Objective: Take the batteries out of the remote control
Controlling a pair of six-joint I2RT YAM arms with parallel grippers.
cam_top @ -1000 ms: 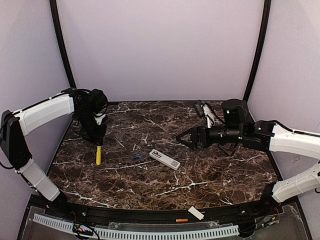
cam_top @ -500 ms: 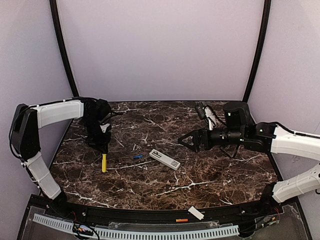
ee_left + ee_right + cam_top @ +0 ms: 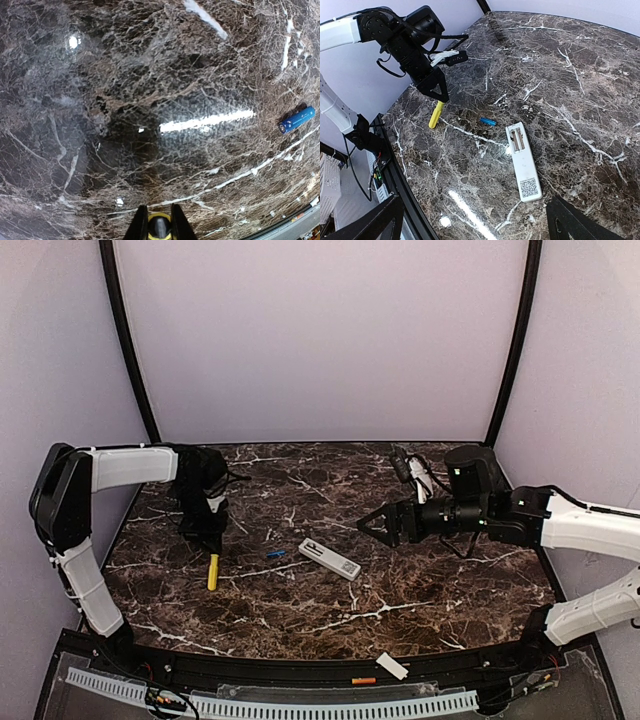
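Two claws, one loaded: left claw (image 3: 209,543) clamped on the screwdriver (image 3: 212,573), right claw (image 3: 368,523) spread wide, holding nothing.
Remote (image 3: 329,559) lies mid-table, sticker side up, compartment uncovered. Blue battery (image 3: 275,554) sits on the marble (image 3: 420,590) just left of it. Orange battery (image 3: 363,680) is on the front ledge (image 3: 300,672) near the cover (image 3: 392,666). Right claw hovers right of the remote.
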